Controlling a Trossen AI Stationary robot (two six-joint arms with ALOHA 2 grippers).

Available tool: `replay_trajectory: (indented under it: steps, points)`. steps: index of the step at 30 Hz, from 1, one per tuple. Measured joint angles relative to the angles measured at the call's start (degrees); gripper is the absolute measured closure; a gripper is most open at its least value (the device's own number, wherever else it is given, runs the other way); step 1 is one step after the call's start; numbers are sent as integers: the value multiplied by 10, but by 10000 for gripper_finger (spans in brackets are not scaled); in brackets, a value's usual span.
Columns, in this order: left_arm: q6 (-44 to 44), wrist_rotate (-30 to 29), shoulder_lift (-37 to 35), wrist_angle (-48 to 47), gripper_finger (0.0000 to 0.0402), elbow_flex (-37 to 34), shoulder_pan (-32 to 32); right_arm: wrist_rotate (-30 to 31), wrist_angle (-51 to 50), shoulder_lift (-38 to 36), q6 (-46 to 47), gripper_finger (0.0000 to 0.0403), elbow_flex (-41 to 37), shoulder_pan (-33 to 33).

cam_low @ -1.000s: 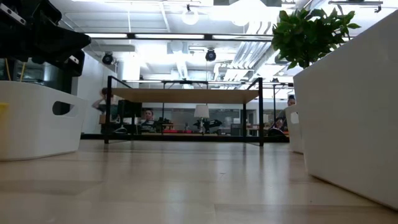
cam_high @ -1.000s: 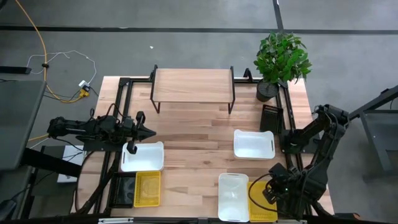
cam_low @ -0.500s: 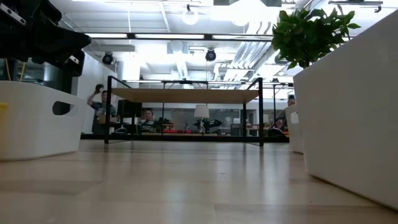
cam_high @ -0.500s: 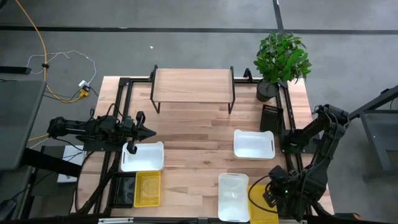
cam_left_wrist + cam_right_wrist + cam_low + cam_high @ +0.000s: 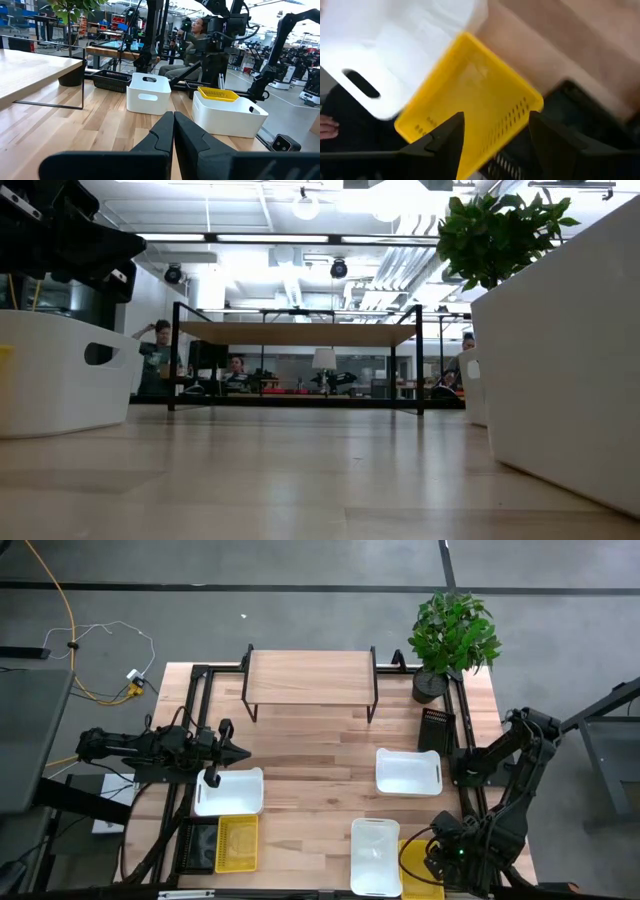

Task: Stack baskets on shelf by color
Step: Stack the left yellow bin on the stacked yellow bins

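At the table's left edge the left gripper (image 5: 240, 751) hangs over bare wood with its two fingers (image 5: 172, 131) pressed together on nothing, just behind a white basket (image 5: 229, 791) that sits near the left border. In front of that basket a yellow mesh basket (image 5: 238, 843) lies at the near edge, touching a black tray (image 5: 198, 846) on its outer side. Farther back, the shelf (image 5: 310, 677) stands against the far edge, its wooden top bare, with an open stretch of tabletop (image 5: 310, 765) between it and the baskets in front. Toward the right, a second white basket (image 5: 375, 856) rests at the near edge, and beside it a second yellow basket (image 5: 420, 865) lies at the front right corner. The right gripper (image 5: 492, 137) hovers above this yellow basket with its fingers (image 5: 442, 137) spread apart, holding nothing. Farther back a third white basket (image 5: 408, 772) sits well clear of the others, with a black mesh tray (image 5: 434, 729) at the right edge and a potted plant (image 5: 452, 635) in the far right corner. No readable writing shows on any item.
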Motion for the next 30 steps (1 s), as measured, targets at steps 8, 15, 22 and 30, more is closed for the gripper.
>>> replay_trajectory:
  steps: [8, 15, 22, 30]
  points:
    - [0, 0, 0, 0, 401, 0, 0, 149, -58, 29, -107, 194, -1, -51]
    - [0, 0, 0, 0, 401, 0, 0, 213, -71, 32, -231, 194, -55, -139]
    - [0, 0, 0, 0, 401, 0, 0, 320, -19, -31, -346, 194, -131, -194]
    - [0, 0, 0, 0, 401, 0, 0, 384, 384, -185, -570, 194, -344, -211]
